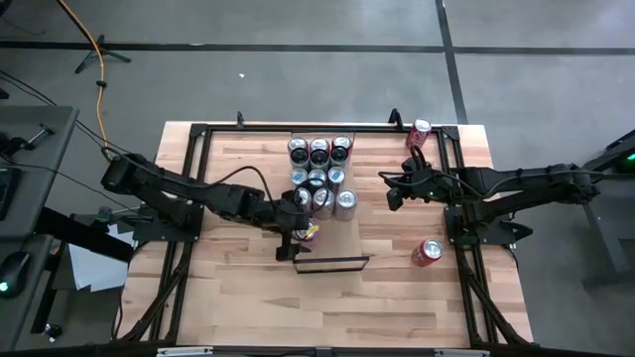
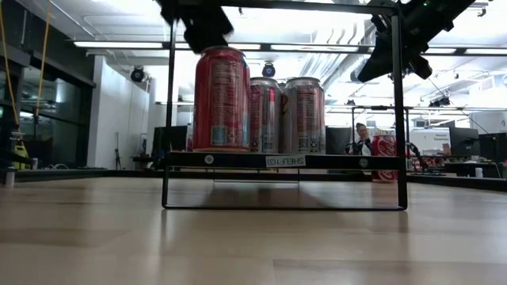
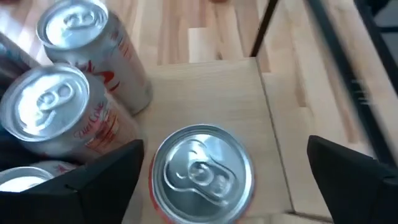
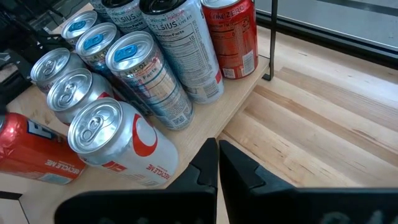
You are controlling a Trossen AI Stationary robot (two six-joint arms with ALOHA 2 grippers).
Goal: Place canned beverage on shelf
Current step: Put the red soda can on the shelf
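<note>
I had the left gripper (image 1: pixel 303 236) directly over the near end of the shelf (image 1: pixel 349 238), its fingers (image 3: pixel 102 180) spread wide to either side of a red can (image 3: pixel 200 174) and touching it on neither side, as far as the left wrist view showed. That can stood upright on the pale board, close to the near edge, and in the low view it was the nearest can (image 2: pixel 221 99) on the shelf, with the dark gripper hanging just above its top. I judged the placing itself done: the can was released and rested on its own base. What remained for this arm was to lift clear without knocking it.

Beyond it, the far part of the shelf was already packed with a cluster of upright cans (image 1: pixel 319 164).

Off the shelf, two more red cans waited on the tabletop (image 1: pixel 238 297): one standing near the right arm's base (image 1: pixel 428 252), another at the far right corner (image 1: pixel 418 135). The right gripper (image 1: pixel 394 195) hung beside the shelf, its fingers pressed together and holding nothing. If those two were meant to go up too, they were still left.
</note>
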